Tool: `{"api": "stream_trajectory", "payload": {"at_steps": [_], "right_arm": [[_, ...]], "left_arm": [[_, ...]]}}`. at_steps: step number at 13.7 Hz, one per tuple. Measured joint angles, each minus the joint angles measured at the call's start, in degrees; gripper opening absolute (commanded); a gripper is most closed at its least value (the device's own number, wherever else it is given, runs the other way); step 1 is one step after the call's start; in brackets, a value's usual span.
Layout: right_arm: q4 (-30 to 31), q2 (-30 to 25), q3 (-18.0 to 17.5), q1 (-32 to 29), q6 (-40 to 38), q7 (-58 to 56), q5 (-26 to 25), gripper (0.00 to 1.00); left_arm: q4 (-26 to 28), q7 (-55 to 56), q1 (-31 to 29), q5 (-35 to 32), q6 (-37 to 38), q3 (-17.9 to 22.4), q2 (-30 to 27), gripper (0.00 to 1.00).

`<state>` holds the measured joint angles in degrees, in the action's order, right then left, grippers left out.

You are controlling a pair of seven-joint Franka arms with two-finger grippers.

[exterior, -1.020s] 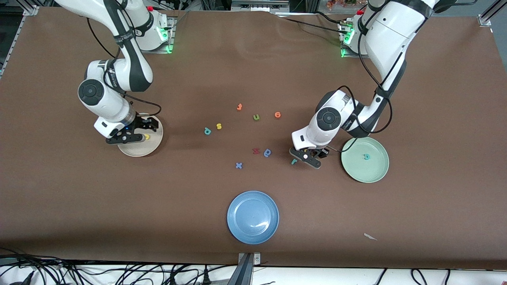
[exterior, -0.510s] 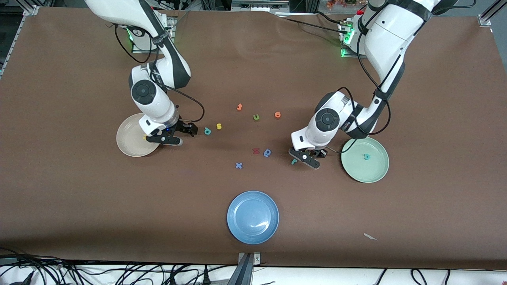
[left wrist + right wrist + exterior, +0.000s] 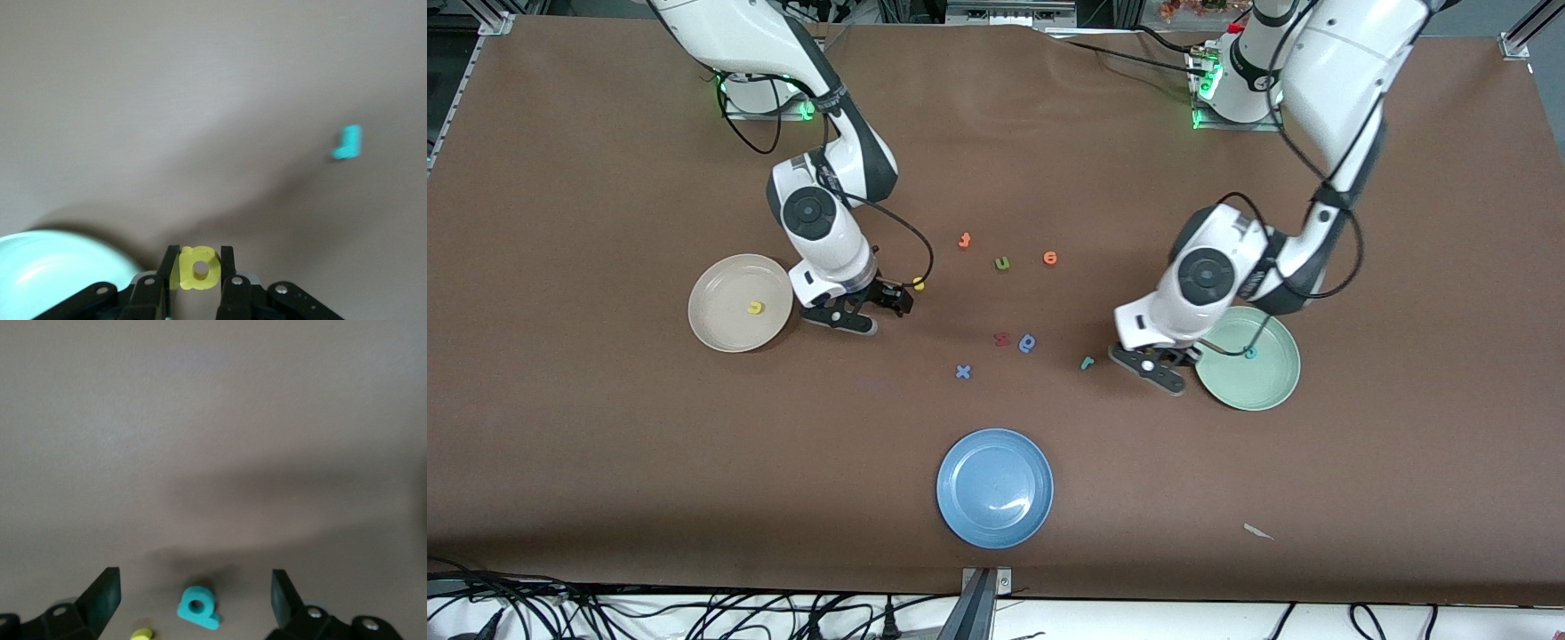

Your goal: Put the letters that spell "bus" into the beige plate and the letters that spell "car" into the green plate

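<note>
Both arms shifted: left gripper [image 3: 200, 280] jaws pinch small yellow foam "a" [image 3: 199, 268] beside round pale-green plate [image 3: 1267, 387]; right gripper [image 3: 193, 593] jaws spread above tiny teal foam "b" [image 3: 197, 608].

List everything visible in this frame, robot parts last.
beige plate: 1, cream, right arm's end
yellow "u": 1, in the beige plate
green plate: 1, mint, left arm's end
teal "c": 1, in the green plate
blue plate: 1, nearest the front camera
yellow "s": 1, on the table
teal "b": 1, on the table
teal "r": 1, on the table
orange letters: 2, mid-table
olive "u": 1, between them
red letter, blue rounded letter, blue "x": 1 each, mid-table
white scrap: 1, on the table
left gripper: shut on yellow "a", beside the green plate
right gripper: open, over the teal "b"
</note>
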<state>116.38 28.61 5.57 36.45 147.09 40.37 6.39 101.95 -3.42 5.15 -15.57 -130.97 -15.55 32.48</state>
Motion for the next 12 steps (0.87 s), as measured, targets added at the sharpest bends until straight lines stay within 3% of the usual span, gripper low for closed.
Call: {"api": "stream_trajectory", "payload": {"at_steps": [1,2,3,4,8,12], "right_arm": [[-0.04,0.48,-0.01,0.18,0.00,0.26,0.01,0.99],[-0.04,0.84,0.00,0.24,0.00,0.37,0.02,0.99],[-0.05,1.13,0.00,0.28,-0.01,0.42,0.02,0.99],[-0.05,1.38,0.00,0.32,-0.02,0.52,0.03,0.98],[0.14,2.08,-0.02,0.61,-0.13,0.90,0.04,0.90],[0.30,2.16,-0.04,0.85,-0.19,1.60,0.05,0.80]], "left_arm": [[0.05,-3.11,-2.32,0.00,0.49,0.08,-0.61,0.11],[0.18,-5.86,-4.48,0.00,0.66,0.15,-0.74,0.29],[0.53,-7.92,-6.39,0.00,0.67,0.21,-0.61,0.73],[1.03,-9.11,-7.76,0.00,0.61,0.25,-0.38,1.00],[1.72,-9.31,-8.33,0.00,0.41,-0.55,0.31,1.00],[0.32,-5.21,-6.56,0.00,0.20,-4.91,0.14,1.00]]}}
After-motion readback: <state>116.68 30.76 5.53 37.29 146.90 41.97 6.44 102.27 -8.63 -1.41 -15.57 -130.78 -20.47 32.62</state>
